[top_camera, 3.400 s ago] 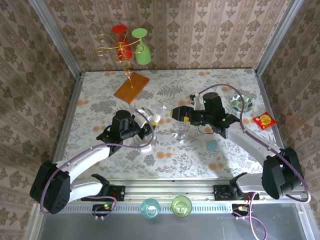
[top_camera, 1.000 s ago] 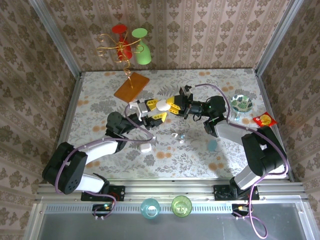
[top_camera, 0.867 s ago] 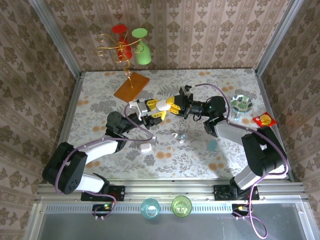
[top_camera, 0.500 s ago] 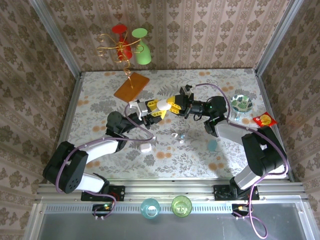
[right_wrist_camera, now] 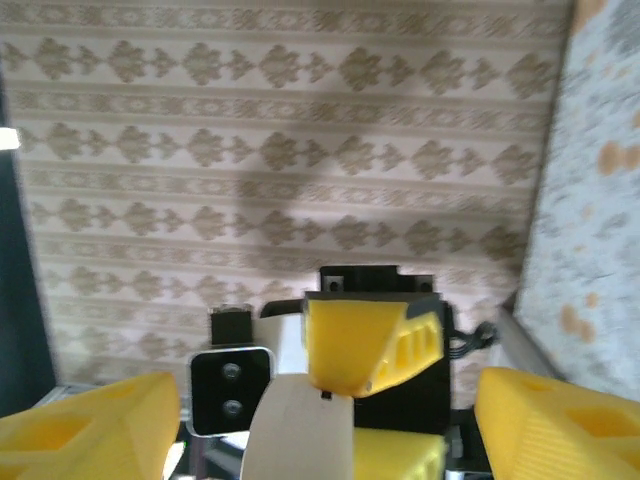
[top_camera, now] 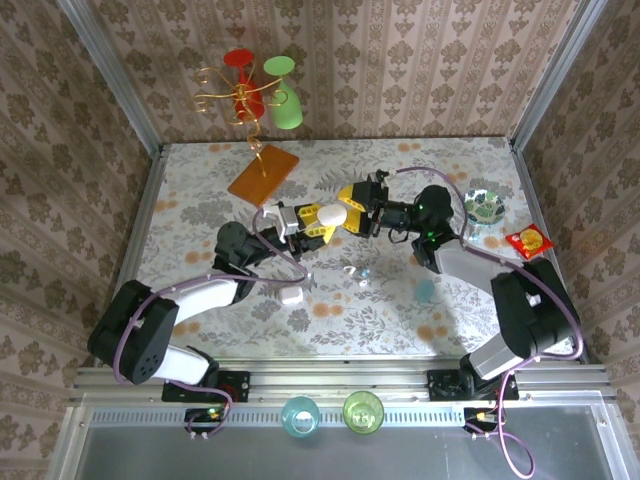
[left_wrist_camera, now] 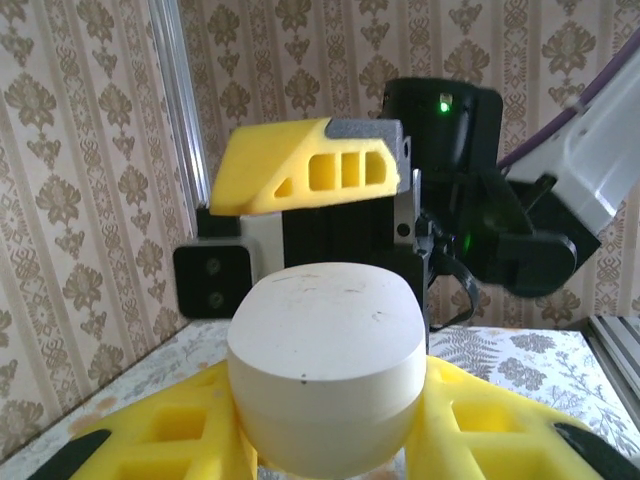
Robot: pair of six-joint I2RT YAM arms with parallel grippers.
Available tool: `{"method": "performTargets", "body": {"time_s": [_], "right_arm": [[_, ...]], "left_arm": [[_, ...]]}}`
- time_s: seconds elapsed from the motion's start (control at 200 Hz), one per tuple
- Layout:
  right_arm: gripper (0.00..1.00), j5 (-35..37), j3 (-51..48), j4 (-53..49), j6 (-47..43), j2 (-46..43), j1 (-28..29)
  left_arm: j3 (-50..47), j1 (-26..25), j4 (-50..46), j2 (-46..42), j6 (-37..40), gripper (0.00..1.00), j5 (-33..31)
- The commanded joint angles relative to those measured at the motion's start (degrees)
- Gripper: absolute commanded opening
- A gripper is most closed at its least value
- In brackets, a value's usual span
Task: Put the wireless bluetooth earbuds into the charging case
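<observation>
A white pebble-shaped charging case (top_camera: 331, 214) is held in the air over the table's middle, with my left gripper (top_camera: 326, 220) shut on it. In the left wrist view the case (left_wrist_camera: 325, 365) sits between my yellow fingers (left_wrist_camera: 160, 440), lid closed. My right gripper (top_camera: 352, 204) faces it, open, with its fingers astride the case's far end; one right finger (left_wrist_camera: 310, 180) hangs just above the lid. In the right wrist view the case (right_wrist_camera: 300, 430) lies between my wide-apart fingers (right_wrist_camera: 90, 420). Two tiny earbuds (top_camera: 350, 270) lie on the table below, one pale blue (top_camera: 365, 279).
A second white case (top_camera: 291, 296) and a pale blue piece (top_camera: 425, 291) lie on the tabletop. An orange board (top_camera: 263, 176) with a wire stand holding red and green cups (top_camera: 265, 95) is at the back. A glass dish (top_camera: 483, 207) and red packet (top_camera: 527, 241) sit right.
Since 3.4 s ago both arms have risen higher and met in the air. Over the last second the case and both grippers have drifted slightly right.
</observation>
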Motion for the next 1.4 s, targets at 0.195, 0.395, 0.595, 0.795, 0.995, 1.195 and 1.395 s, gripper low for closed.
{"method": "performTargets", "body": {"time_s": [0.195, 0.395, 0.595, 0.795, 0.995, 1.195, 1.395], "right_arm": [[0.97, 8.55, 12.67, -59.43, -57.53, -13.24, 0.04], [0.93, 14.99, 18.51, -72.53, -85.12, -14.14, 6.07], [0.94, 15.12, 19.58, -72.44, -92.27, -13.49, 8.67], [0.95, 16.46, 21.48, -73.28, -92.87, -11.18, 8.63], [0.95, 16.88, 23.22, -74.12, -92.39, -9.12, 8.69], [0.96, 17.71, 23.94, -75.07, -92.95, -8.5, 8.63], [0.96, 19.7, 24.88, -76.35, -93.61, -7.5, 8.65]], "left_arm": [[-2.23, 1.46, -14.48, -6.92, -4.13, 0.3, 1.47], [-3.79, 1.39, -16.73, -10.16, -7.67, 0.3, 2.78], [-4.41, 1.22, -17.03, -11.99, -8.71, 0.3, 3.46], [-4.15, 0.61, -18.53, -12.81, -8.29, 0.3, 2.9], [-3.98, -0.01, -19.01, -12.99, -7.75, 0.3, 2.93], [-3.58, -0.27, -19.9, -12.99, -6.78, 0.3, 2.58], [-3.44, -0.45, -19.83, -12.99, -7.02, 0.3, 2.73]]}}
